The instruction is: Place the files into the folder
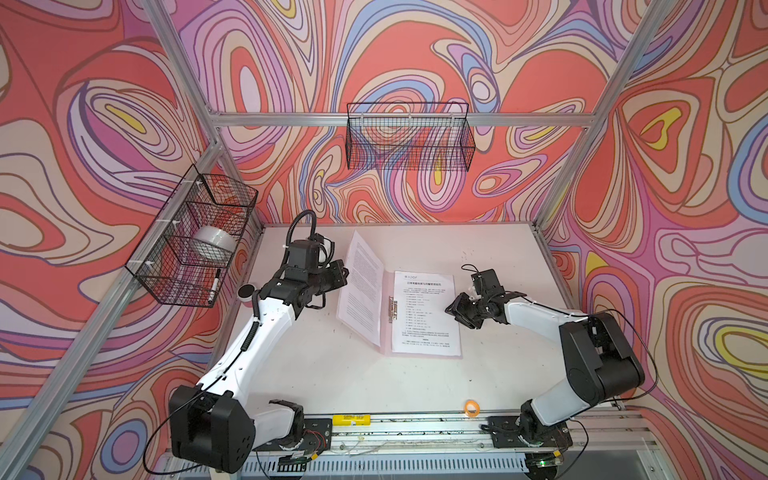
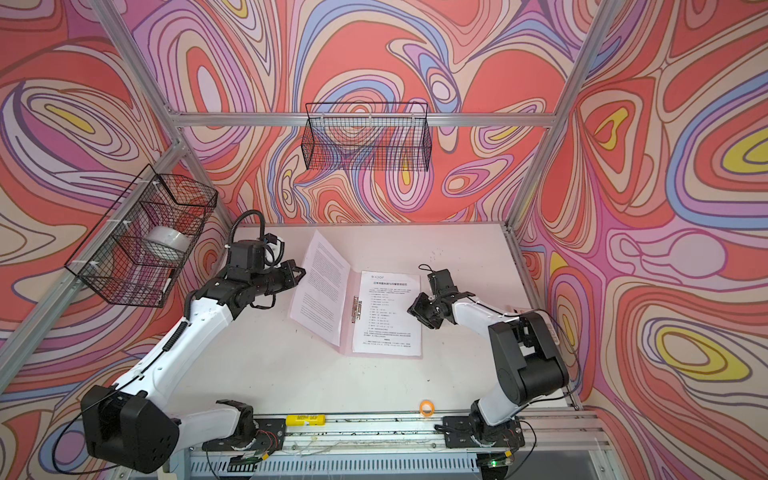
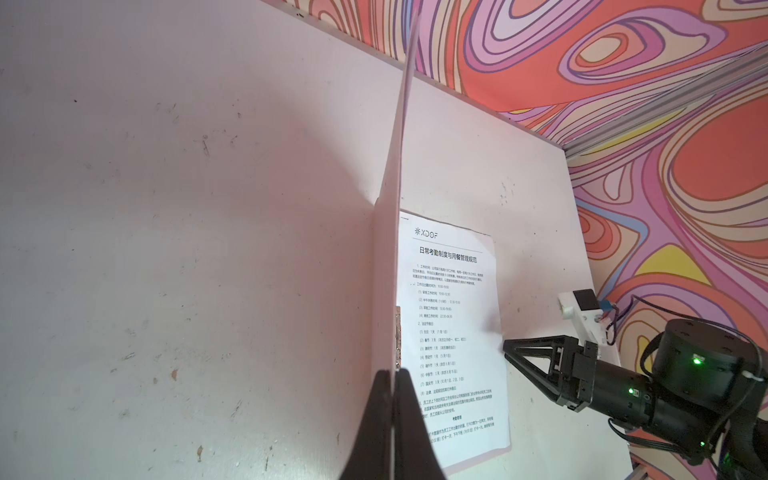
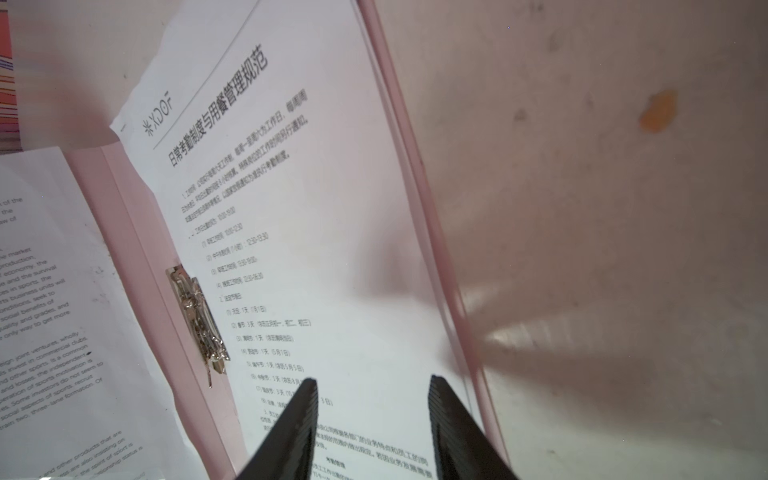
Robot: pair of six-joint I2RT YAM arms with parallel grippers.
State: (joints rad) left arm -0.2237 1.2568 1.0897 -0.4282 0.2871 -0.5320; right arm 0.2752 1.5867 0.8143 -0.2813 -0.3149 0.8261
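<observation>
The pale pink folder lies open mid-table, with its metal clip by the spine. A headed sheet of the files lies flat on its right half. The left cover stands raised, and a densely printed sheet rests against its inner face. My left gripper is shut on that cover's outer edge. Whether it also pinches the sheet I cannot tell. My right gripper hovers open over the headed sheet's right edge, holding nothing.
A wire basket on the left wall holds a white tape roll and a marker. Another wire basket hangs on the back wall. A yellow item and an orange ring lie near the table's front edge.
</observation>
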